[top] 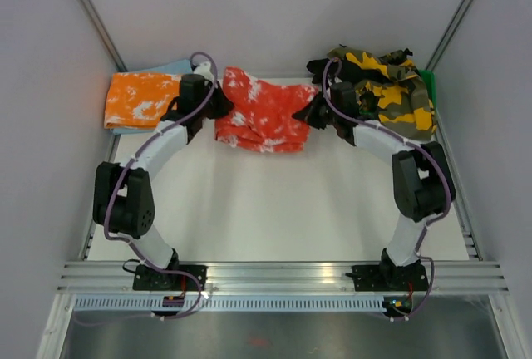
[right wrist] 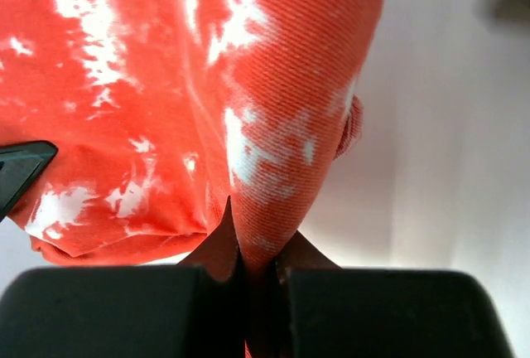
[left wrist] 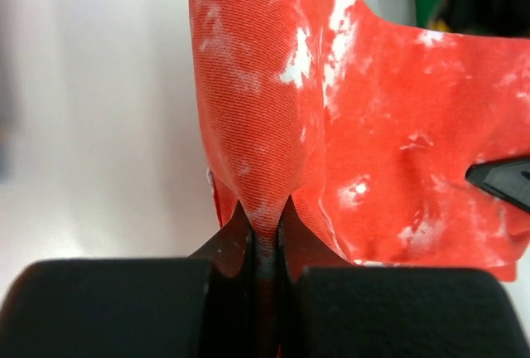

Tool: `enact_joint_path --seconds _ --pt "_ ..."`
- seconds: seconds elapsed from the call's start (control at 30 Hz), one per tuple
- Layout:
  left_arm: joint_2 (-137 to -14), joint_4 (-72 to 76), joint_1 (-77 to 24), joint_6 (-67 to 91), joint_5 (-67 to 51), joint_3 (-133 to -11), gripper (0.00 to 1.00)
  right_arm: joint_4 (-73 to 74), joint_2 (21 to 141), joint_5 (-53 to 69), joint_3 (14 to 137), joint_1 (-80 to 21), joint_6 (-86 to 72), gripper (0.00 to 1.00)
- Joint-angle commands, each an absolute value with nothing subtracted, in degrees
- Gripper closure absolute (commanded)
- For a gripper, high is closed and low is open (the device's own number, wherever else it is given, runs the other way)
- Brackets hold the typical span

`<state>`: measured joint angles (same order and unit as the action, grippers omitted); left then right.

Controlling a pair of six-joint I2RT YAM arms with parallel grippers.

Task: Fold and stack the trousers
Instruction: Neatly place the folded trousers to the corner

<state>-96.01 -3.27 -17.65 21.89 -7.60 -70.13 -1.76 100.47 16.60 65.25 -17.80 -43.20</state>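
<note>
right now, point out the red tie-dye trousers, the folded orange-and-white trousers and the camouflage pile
red tie-dye cloth trousers (top: 262,118): top external view, middle of the cloth
folded orange-and-white cloth trousers (top: 141,100): top external view, centre of top face
yellow-green camouflage cloth pile (top: 391,95): top external view, middle of the heap

Upper centre of the top view: trousers (top: 262,118) held above the surface (top: 266,209), pinched between left pincer (top: 220,103) at their left edge and right pincer (top: 312,111) at their right edge. Upper left of frame: folded pair (top: 141,100), just beside the left pincer, on top of a flat cloth (top: 170,67). Upper right: heap of pairs (top: 386,89), just right of the right pincer.
</note>
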Motion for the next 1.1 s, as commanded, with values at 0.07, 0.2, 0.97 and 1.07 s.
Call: enact_joint_path --seconds 0.07,0.2,0.97,1.07 --pt "-98.85 -2.54 -5.99 14.96 -12.83 -82.33 0.98 -8.79 117.48 21.44 88.65 -21.0 -49.04 1.0" --pt "-105.97 -7.03 -2.64 9.5 -9.68 -94.45 0.98 -7.38 129.7 22.59 106.05 -23.2 -50.53 1.0" --pt "-114.26 8.09 18.81 15.38 -21.97 -95.09 0.98 -14.41 156.27 21.89 138.16 -30.5 -55.55 1.0" --pt "-115.4 9.31 21.0 16.78 -23.2 -95.27 0.98 -13.01 157.06 20.4 138.34 -30.5 -54.93 1.0"
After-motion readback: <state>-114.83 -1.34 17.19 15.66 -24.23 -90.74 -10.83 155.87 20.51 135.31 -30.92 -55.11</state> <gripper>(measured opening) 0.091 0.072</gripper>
